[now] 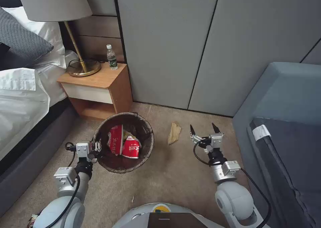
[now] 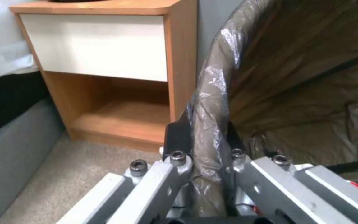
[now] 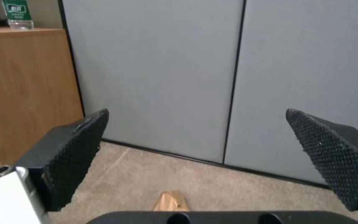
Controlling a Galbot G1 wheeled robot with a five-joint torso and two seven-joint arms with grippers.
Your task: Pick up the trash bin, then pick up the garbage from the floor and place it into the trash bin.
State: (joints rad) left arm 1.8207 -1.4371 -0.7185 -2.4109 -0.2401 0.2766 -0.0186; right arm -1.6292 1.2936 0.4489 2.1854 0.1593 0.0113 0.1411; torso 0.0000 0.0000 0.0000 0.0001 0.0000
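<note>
Bedroom (hotel-like): bed (image 1: 20, 97), nightstand (image 1: 100, 87), lamp (image 1: 63, 23)

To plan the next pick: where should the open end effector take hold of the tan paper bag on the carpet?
Probably across its narrow middle, from above. The tan paper bag lies flat and elongated; the open right end effector is beside it.

My arms are glossy white shells with rounded joints, stepping down to silver metal cuffs and black wrist collars. My left gripper (image 1: 97, 145) and right gripper (image 1: 203, 129) are silver-grey blocks with black hex screws behind black wedge fingers (image 3: 73, 155), whose pads are dimpled rubber. Black cables loop behind each claw. My base carries a yellow mark.
</note>
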